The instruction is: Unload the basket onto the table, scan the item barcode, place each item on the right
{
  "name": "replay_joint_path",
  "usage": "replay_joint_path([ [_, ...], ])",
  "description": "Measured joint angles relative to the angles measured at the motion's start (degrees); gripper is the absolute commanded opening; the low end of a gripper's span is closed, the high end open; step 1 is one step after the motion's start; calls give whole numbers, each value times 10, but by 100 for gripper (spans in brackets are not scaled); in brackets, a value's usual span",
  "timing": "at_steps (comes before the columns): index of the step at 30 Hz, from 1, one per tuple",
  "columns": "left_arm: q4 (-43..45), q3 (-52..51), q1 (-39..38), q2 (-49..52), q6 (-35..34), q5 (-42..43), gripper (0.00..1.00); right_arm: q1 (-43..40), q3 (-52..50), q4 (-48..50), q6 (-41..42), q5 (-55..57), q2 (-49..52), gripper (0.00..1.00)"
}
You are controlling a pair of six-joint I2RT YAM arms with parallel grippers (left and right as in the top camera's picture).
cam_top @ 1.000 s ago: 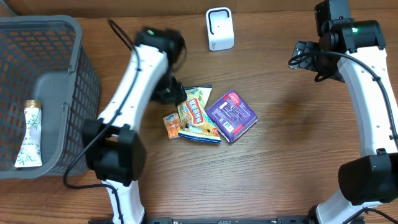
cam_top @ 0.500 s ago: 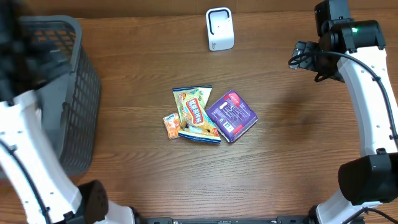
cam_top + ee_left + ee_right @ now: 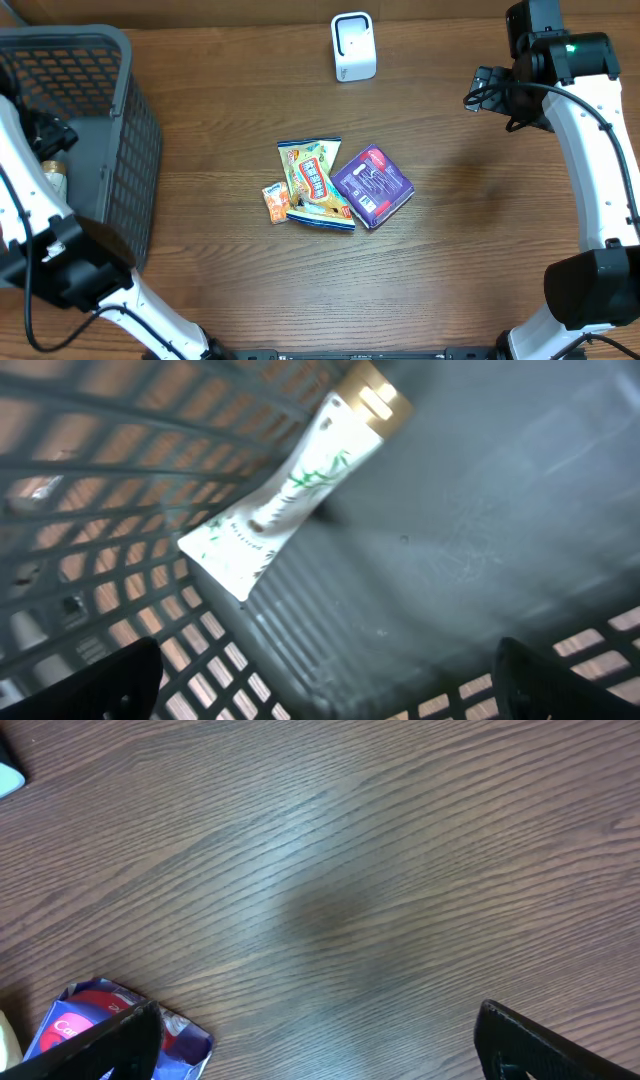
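Three items lie in the middle of the table: a yellow-green snack bag (image 3: 315,185), a purple pack (image 3: 372,187) and a small orange packet (image 3: 276,202). The white scanner (image 3: 353,46) stands at the back. A white tube (image 3: 290,490) with green leaves and a gold cap lies in the grey basket (image 3: 130,130). My left gripper (image 3: 325,695) hangs open over the basket floor, apart from the tube. At the back right my right gripper (image 3: 320,1050) is open above bare wood, and the purple pack's corner (image 3: 70,1015) shows by its left finger.
The basket fills the table's left side, and my left arm (image 3: 20,190) reaches over its near-left wall. My right arm (image 3: 590,130) runs along the right edge. Bare wood lies between the items and the right arm.
My left arm has swung from beside the snack bag to the far left, over the basket. The items, the tube and the right arm have not moved.
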Motion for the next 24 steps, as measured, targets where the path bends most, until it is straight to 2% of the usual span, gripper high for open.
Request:
replay_joint_path([
  [2, -1, 0, -4, 26, 6, -8, 93, 0, 0, 0, 0, 0, 0, 100],
  [5, -5, 0, -4, 63, 11, -26, 96, 0, 0, 0, 0, 0, 0, 100],
  [9, -6, 0, -4, 105, 16, -54, 93, 0, 0, 0, 0, 0, 0, 100],
  [11, -5, 0, -4, 112, 17, -65, 88, 0, 0, 0, 0, 0, 0, 100],
  [16, 22, 0, -4, 113, 32, -78, 89, 0, 0, 0, 0, 0, 0, 100],
  [19, 34, 0, -4, 113, 57, -76, 85, 0, 0, 0, 0, 0, 0, 100],
  [24, 43, -4, -4, 113, 99, -62, 86, 0, 0, 0, 0, 0, 0, 100],
])
